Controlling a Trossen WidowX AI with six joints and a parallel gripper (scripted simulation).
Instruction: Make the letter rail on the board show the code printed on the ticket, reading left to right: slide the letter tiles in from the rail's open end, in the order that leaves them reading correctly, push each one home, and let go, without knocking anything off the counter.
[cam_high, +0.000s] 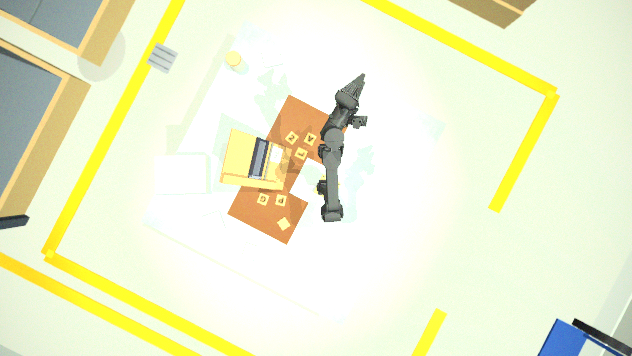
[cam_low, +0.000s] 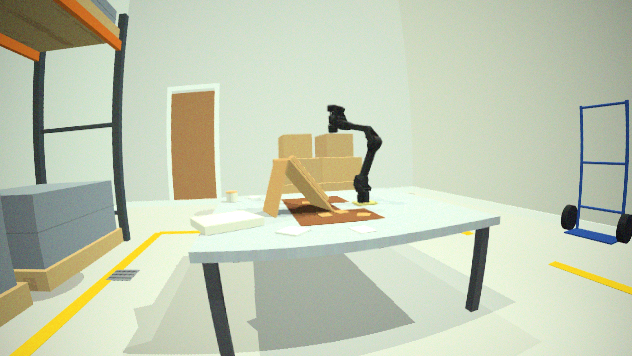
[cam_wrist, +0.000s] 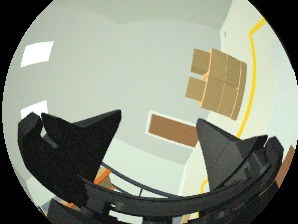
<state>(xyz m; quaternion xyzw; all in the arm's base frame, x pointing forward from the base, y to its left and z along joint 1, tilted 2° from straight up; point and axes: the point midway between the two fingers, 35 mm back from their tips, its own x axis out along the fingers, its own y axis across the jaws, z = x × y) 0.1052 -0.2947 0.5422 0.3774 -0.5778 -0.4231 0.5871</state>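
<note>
Raised above the table (cam_high: 380, 235) (cam_low: 420, 212) with tool (cam_high: 363, 76) (cam_wrist: 159, 117) open, well apart from lettered tiles lying loose around the sloping board (cam_high: 240, 155) (cam_low: 311, 184), near orange-brown mats (cam_high: 265, 215) (cam_low: 335, 218).

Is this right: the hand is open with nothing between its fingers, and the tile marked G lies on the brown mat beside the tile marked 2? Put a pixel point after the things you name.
Not quite: the top view shows the G tile (cam_high: 263, 199) on the brown mat (cam_high: 250, 212) (cam_low: 340, 218) beside the P tile (cam_high: 281, 200). The rest holds: the hand (cam_wrist: 160, 117) is open with nothing between its fingers.
</note>
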